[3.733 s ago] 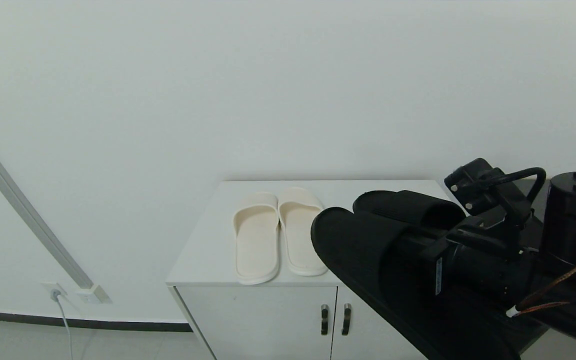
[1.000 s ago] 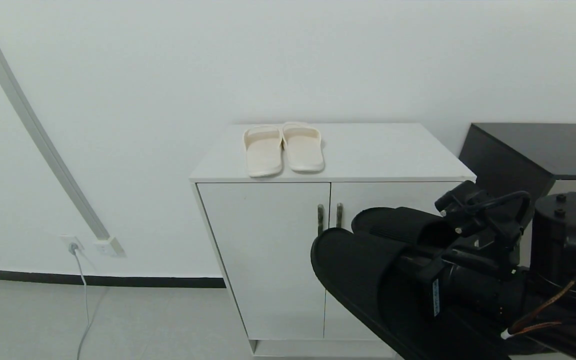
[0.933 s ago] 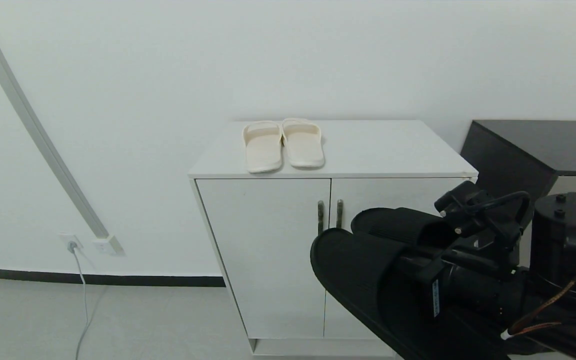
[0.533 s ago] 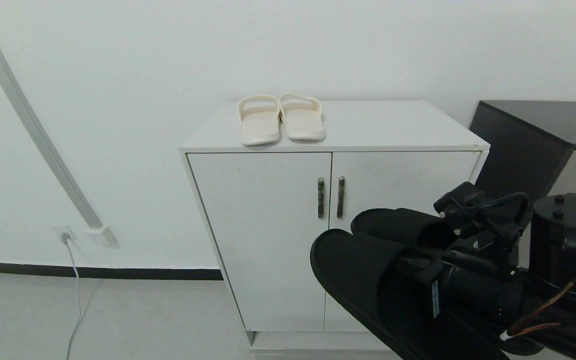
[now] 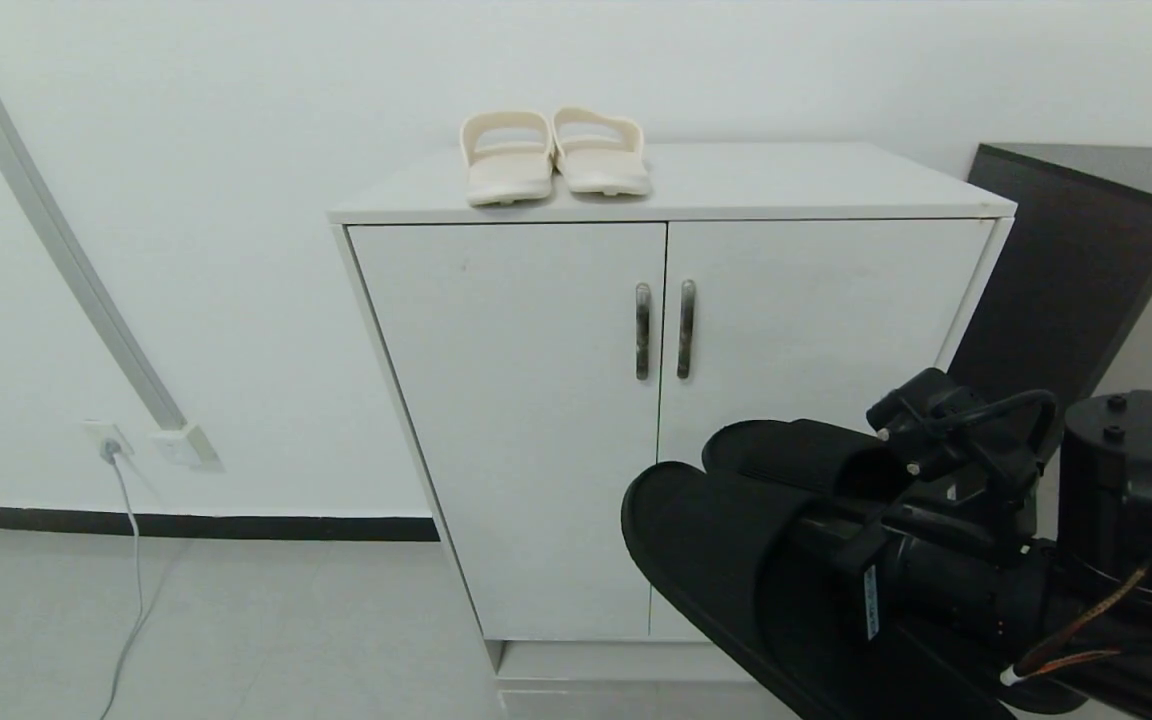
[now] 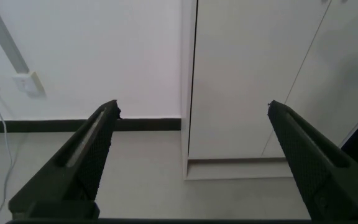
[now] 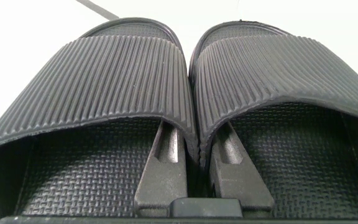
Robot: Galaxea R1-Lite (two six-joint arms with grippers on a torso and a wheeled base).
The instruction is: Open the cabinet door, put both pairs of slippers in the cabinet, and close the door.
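Note:
The white cabinet [image 5: 506,420] stands against the wall with both doors shut; its two dark handles [image 5: 663,329] meet at the middle. A cream pair of slippers [image 5: 554,155] lies on its top. In front of the right door, low down, my right gripper [image 7: 196,146] is shut on the black pair of slippers [image 5: 736,530], its fingers [image 7: 163,168] pinching the two inner walls together under the ribbed straps [image 7: 110,74]. My left gripper [image 6: 192,107] is open and holds nothing, low near the cabinet's left bottom corner [image 6: 188,168].
A dark piece of furniture [image 5: 1086,250] stands right of the cabinet. On the wall to the left are a slanted grey conduit [image 5: 56,240], a socket [image 5: 104,440] and a cable hanging to the floor [image 5: 186,630].
The camera has sunk: the cabinet top rose in the picture and the door fronts now face it. The right gripper keeps the black slippers in the same place.

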